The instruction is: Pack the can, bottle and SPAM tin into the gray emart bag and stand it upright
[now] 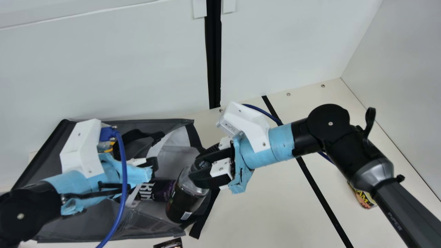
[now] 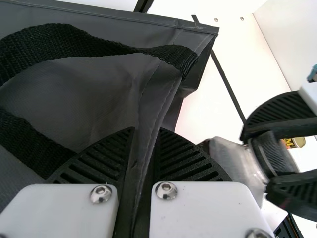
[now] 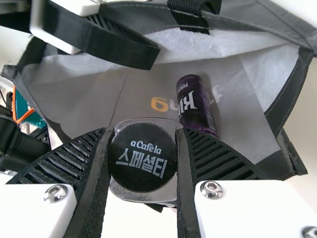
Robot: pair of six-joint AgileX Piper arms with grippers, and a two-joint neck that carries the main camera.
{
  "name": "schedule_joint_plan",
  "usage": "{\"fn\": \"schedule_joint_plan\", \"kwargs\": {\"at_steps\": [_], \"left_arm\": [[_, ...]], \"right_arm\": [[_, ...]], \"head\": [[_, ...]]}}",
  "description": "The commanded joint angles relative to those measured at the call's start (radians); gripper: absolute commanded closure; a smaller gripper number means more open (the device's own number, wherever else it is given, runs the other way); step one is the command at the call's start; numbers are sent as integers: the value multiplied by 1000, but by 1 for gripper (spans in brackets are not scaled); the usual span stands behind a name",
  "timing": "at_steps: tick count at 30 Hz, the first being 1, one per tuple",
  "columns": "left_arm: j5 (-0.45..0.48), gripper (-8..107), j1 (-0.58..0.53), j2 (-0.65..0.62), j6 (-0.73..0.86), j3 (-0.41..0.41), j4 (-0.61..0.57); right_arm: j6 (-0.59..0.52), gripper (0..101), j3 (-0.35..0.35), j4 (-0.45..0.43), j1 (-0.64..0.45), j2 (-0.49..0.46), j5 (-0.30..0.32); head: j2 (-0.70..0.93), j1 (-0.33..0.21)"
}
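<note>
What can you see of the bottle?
The bottle has a clear, plastic-looking shoulder, a dark body with a white barcode patch, and a black ribbed cap with pale lettering. It is closed and tilted, at the gray emart bag's open mouth. The right claw grips it around the cap end. Whether it touches the bag or can, I can't tell.

In the main view, the gray bag [image 1: 69,225] at eight o'clock has black edging, the can [image 1: 161,190] purple with white lettering. The bottle [image 1: 183,202], seven o'clock, is dark-labelled; the SPAM tin [image 1: 366,200], four o'clock, shows yellow.
</note>
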Motion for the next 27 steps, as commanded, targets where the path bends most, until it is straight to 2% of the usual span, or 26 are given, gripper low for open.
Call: {"fn": "schedule_joint_plan", "kwargs": {"at_steps": [1, 12, 27], "left_arm": [[0, 107, 0, 0, 0, 0, 0], [0, 107, 0, 0, 0, 0, 0], [0, 107, 0, 0, 0, 0, 0]], "right_arm": [[-11, 101, -1, 4, 2, 11, 2], [-59, 101, -30, 20, 19, 85, 2], [-76, 101, -124, 49, 53, 174, 2]], "head": [[-2, -21], [-2, -21], [-2, -21]]}}
